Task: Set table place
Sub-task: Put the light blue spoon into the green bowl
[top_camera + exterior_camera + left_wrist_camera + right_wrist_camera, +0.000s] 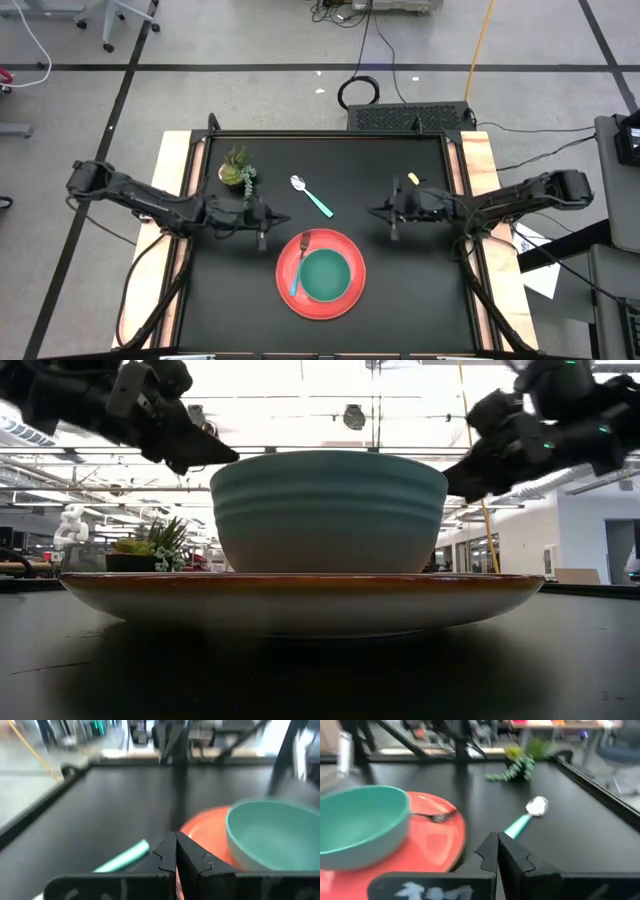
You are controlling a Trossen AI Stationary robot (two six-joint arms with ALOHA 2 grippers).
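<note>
On my high view the red plate [335, 298] lies on the black worktop [420, 290], near the front edge and about in the middle, and the teal bowl [325, 276] stands on it. The fork [299, 262] rests on the plate's left part, just beside the bowl, with its tines pointing toward the back. The spoon [311, 196] lies alone on the worktop behind the plate, apart from it and turned at a slant. A small potted plant [238, 168] stands at the back left, near the wooden strip. My left claw [264, 236] hangs over the worktop just left of the plate, with the plant close behind that arm; its fingers [165, 857] are pressed together and hold nothing. My right claw [393, 228] hangs to the right of the plate, well apart from the spoon, and its fingers [490, 852] are also pressed together and empty. Between each claw and the spoon I see only bare worktop.
</note>
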